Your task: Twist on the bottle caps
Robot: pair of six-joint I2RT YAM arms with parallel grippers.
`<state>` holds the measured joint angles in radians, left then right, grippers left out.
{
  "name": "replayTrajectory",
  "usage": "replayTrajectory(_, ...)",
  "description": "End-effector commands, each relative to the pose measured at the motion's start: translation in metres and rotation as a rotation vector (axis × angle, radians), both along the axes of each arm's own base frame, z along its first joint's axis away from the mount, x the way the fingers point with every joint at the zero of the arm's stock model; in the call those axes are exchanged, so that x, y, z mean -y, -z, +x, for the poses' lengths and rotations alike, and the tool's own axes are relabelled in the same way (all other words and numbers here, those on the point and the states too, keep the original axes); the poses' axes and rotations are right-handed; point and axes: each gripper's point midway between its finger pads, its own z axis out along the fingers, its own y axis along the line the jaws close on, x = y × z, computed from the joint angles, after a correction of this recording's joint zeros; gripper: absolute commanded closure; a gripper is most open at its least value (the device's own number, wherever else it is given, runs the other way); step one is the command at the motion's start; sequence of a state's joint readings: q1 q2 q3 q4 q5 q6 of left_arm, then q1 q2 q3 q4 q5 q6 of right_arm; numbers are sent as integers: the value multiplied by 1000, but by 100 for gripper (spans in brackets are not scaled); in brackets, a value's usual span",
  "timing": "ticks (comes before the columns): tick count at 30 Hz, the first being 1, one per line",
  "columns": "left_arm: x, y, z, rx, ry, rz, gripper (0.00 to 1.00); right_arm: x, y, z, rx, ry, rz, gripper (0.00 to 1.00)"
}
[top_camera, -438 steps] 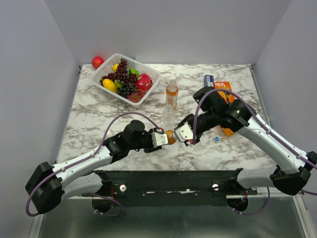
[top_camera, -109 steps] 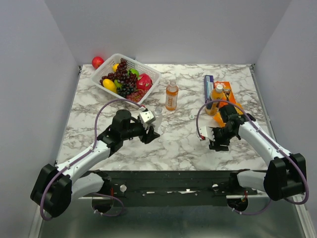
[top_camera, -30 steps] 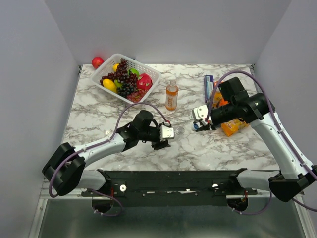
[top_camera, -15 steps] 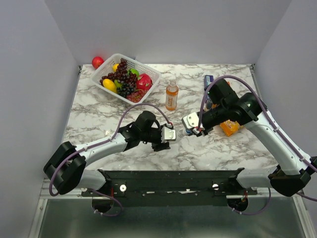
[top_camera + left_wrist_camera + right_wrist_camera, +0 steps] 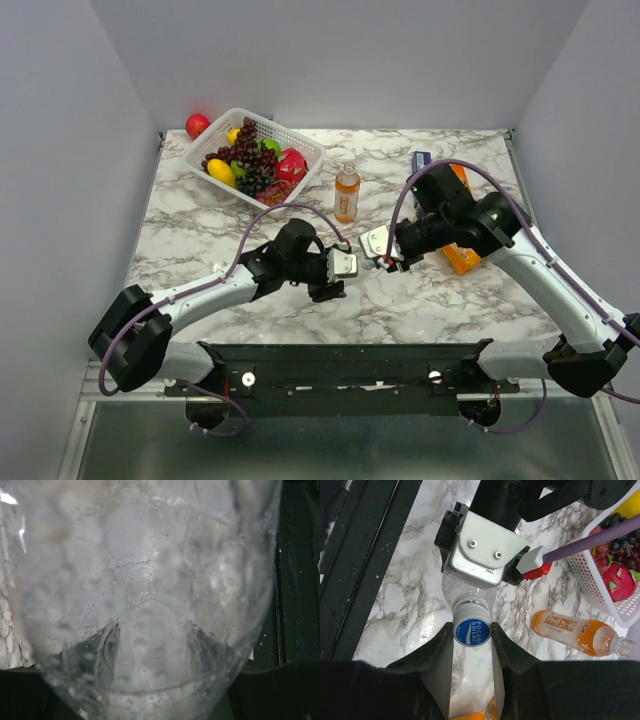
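Bottle caps go on one at a time, and the blue cap (image 5: pixel 472 631) is the one in hand. Our right gripper (image 5: pixel 472 630) pinches it by the rim in narrow jaws, right at the mouth of the clear bottle (image 5: pixel 150 605). Our left gripper (image 5: pixel 348 270) has its jaws closed around that bottle's body, holding it over the near middle of the tabletop (image 5: pixel 200 230) with the mouth toward the right arm. We cannot tell whether the threads have caught. To do this well, we judge that we should square the cap to the neck, press lightly, then turn the right wrist while the left grip holds firm. A crooked start risks cross-threading or dropping the cap.
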<state>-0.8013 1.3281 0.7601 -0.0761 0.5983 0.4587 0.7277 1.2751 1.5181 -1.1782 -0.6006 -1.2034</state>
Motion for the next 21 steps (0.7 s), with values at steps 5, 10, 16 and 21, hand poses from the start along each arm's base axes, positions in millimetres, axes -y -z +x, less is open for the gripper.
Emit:
replayTrajectory(5, 13, -23, -3, 29, 31, -102, 100, -1, 8, 6, 12, 31, -18, 85)
replayTrajectory(10, 15, -26, -1, 35, 17, -129, 100, -1, 11, 4, -21, 32, -31, 85)
replayTrajectory(16, 20, -40, 11, 93, -48, -219, 100, -6, 17, 0, -136, 65, -57, 84)
replayTrajectory(21, 24, -51, 18, 110, -70, -254, 100, -9, 17, 0, -190, 88, -74, 84)
